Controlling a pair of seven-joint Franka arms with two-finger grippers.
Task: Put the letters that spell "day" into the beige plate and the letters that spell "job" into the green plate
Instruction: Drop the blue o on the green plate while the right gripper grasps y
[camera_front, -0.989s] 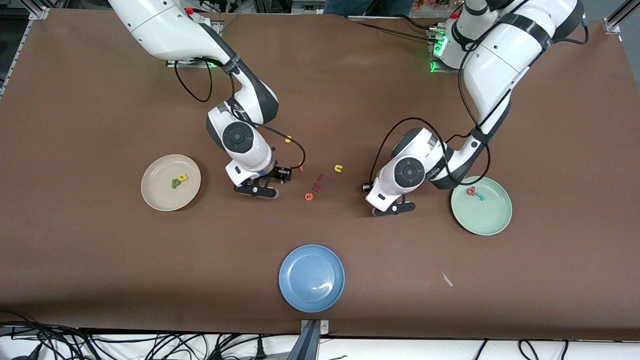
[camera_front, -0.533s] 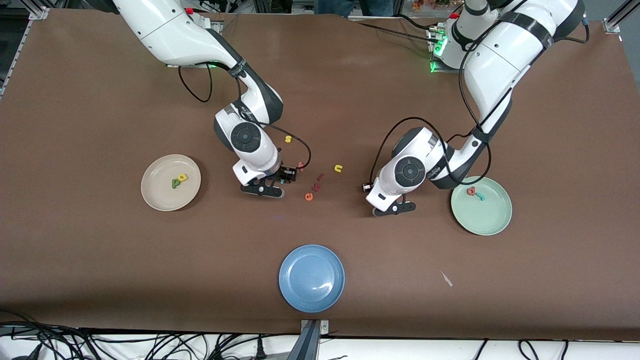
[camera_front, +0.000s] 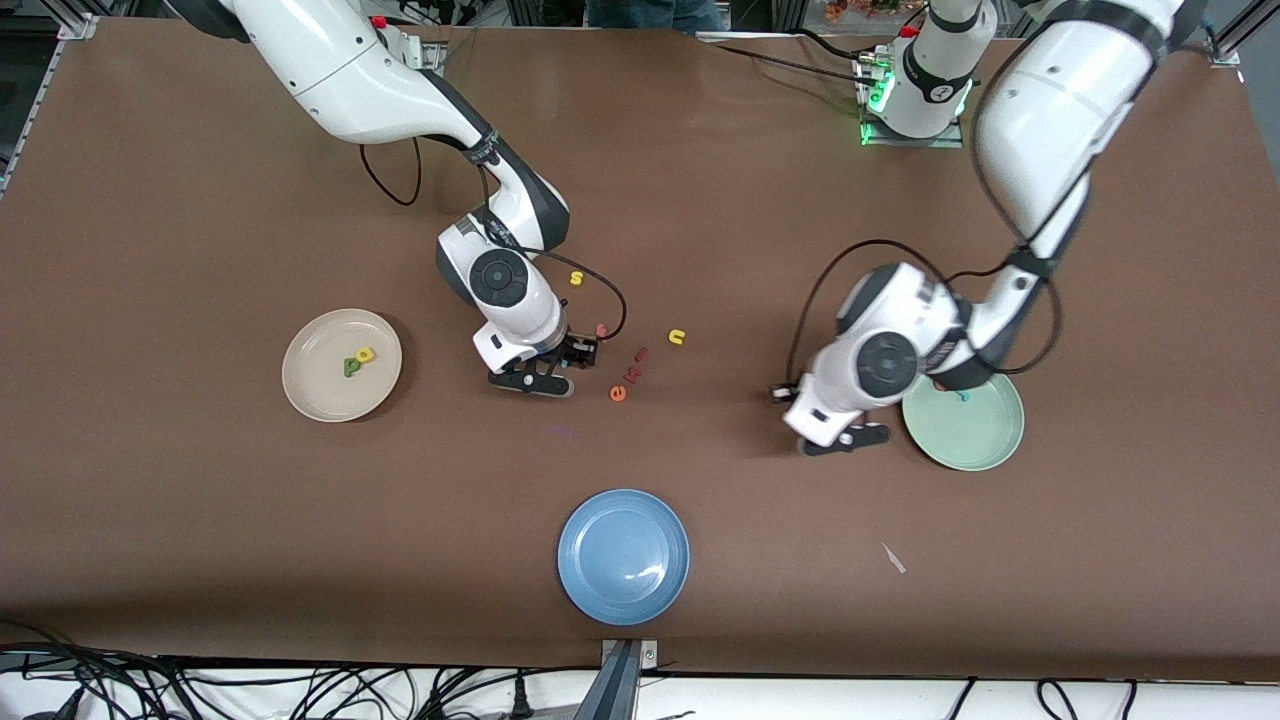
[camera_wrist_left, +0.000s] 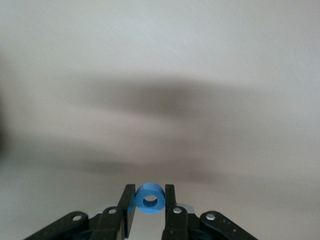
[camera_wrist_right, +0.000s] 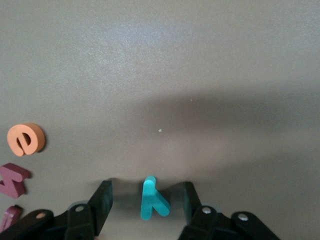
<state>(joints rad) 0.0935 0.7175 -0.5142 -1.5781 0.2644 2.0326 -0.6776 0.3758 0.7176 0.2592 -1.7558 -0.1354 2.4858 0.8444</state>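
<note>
While my left gripper (camera_wrist_left: 150, 200) is clamped on the blue "o" (camera_wrist_left: 150, 198), pinched flat between its fingertips, it hangs just beside the green plate (camera_front: 975, 435), not over it. My right gripper (camera_wrist_right: 146, 199) stands low with its jaws spread wide around the teal "y" (camera_wrist_right: 152, 201), which lies between them on the brown table (camera_wrist_right: 200, 75), touching neither. I judge the "y" may skid or tip if one finger reaches it first. Letting the "o" go this early would drop it outside the rim.
</note>
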